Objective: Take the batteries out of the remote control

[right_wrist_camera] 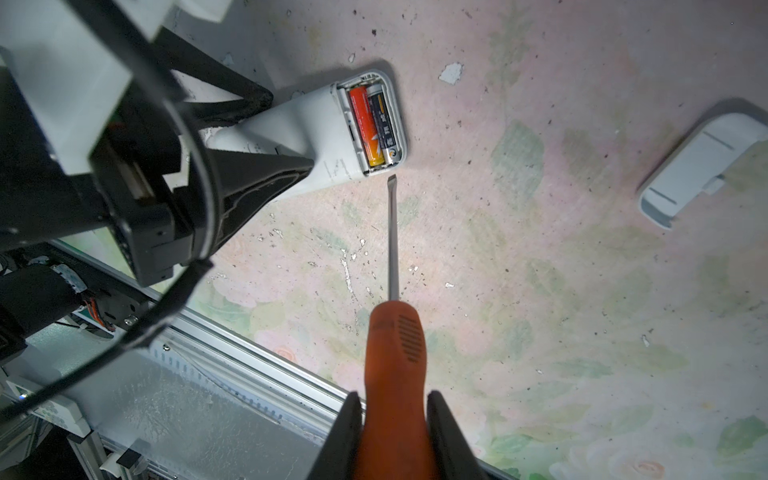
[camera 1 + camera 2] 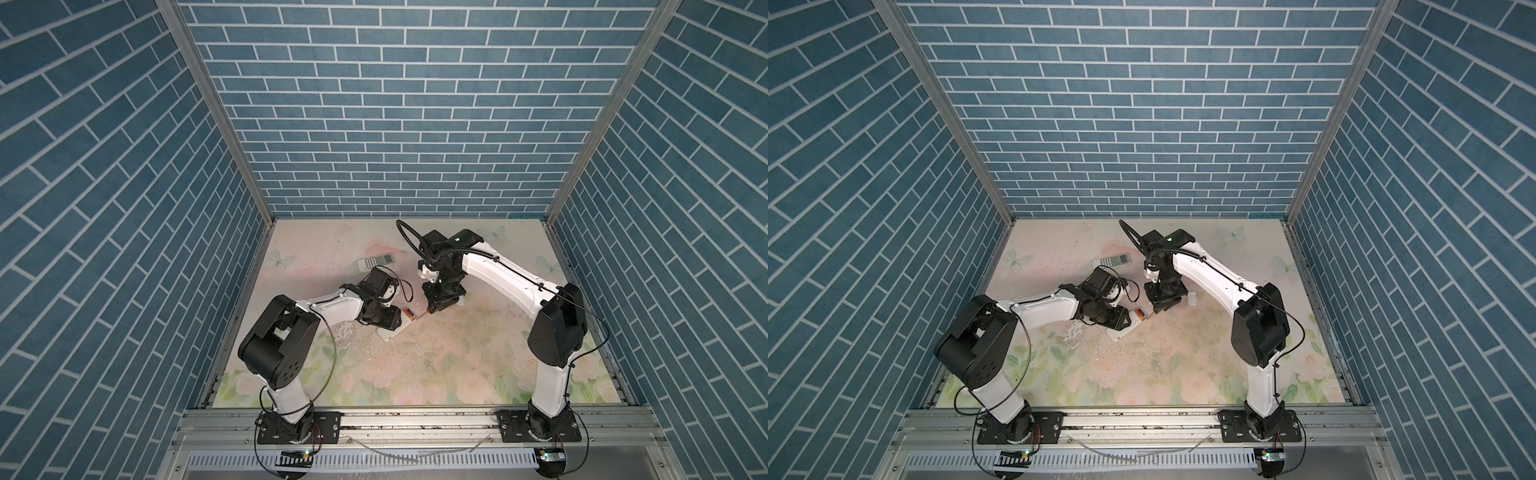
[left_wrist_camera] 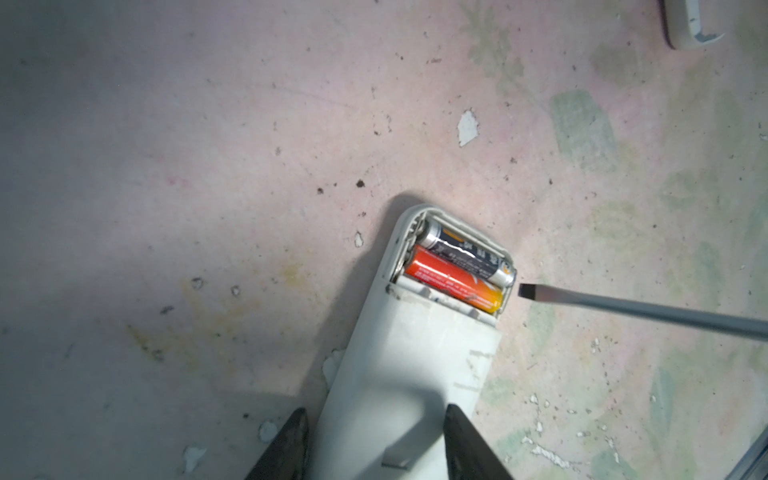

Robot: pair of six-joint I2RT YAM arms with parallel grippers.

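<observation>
The table (image 2: 457, 353) carries everything near its middle. The left gripper (image 3: 376, 436) reaches in from the left, its jaws part-way open over a remote (image 3: 415, 374) that lies back-up, left of centre. The right gripper (image 1: 395, 415) comes from the right, jaws nearly closed on the orange handle of a screwdriver (image 1: 395, 353). A second remote (image 2: 376, 262) lies face-up further back, and a loose cover (image 2: 1192, 298) lies just right of the right gripper.

The nearer remote's bay is open at its right end. Two batteries sit side by side in it: an orange one (image 3: 453, 282) nearer the left gripper and a black one (image 3: 465, 253) against the end wall. The blade tip (image 3: 525, 290) is just outside the bay wall, near the black one's end cap and not touching.

Risks, as I judge them:
- The tip may catch the rim instead of a battery and shove the remote, which is not yet gripped and could pivot.
- A slipped blade could skid off the round cap.
- A battery levered out fast could spring free and roll across the table.
</observation>
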